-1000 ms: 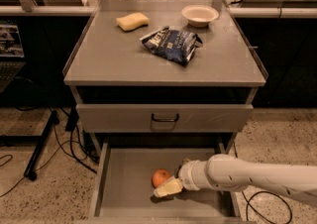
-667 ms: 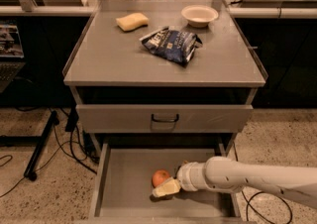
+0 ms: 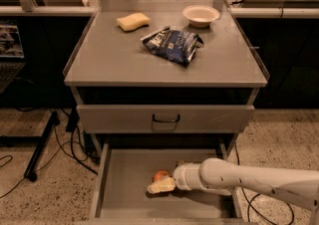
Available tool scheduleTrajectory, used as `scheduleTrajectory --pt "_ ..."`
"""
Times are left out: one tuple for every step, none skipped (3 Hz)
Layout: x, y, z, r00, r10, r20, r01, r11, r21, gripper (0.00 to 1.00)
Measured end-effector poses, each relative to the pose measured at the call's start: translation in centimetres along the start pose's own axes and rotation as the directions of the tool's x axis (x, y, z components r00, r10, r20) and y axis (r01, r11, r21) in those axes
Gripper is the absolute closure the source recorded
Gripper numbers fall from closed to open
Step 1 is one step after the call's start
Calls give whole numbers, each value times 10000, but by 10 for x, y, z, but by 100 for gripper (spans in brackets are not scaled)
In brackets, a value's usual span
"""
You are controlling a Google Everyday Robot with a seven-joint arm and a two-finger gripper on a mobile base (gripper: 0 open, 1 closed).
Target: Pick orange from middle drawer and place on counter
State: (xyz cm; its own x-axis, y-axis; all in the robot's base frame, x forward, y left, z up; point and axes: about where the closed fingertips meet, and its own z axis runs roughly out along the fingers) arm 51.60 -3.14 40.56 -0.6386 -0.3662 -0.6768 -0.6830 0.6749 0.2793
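Note:
The orange (image 3: 161, 175) lies on the floor of the open middle drawer (image 3: 124, 189), near its centre. My gripper (image 3: 160, 185) reaches in from the right on a white arm (image 3: 249, 179). Its pale fingers (image 3: 159, 186) lie right at the orange, in front of it and low over the drawer floor. The counter (image 3: 124, 59) is the grey cabinet top above.
On the counter lie a pale yellow sponge (image 3: 133, 21), a dark blue chip bag (image 3: 172, 45) and a white bowl (image 3: 201, 15). A shut drawer front with a black handle (image 3: 166, 118) sits above the open drawer. Cables and a black stand leg (image 3: 42, 144) lie on the floor at left.

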Motion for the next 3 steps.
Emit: scheduleTrajectory --pt "5 4 8 9999 103 -73 -102 9999 25 0" --pt "10 5 17 9995 220 -237 -217 9997 151 0" --pt "15 3 26 9985 263 -475 -247 9991 345 0"
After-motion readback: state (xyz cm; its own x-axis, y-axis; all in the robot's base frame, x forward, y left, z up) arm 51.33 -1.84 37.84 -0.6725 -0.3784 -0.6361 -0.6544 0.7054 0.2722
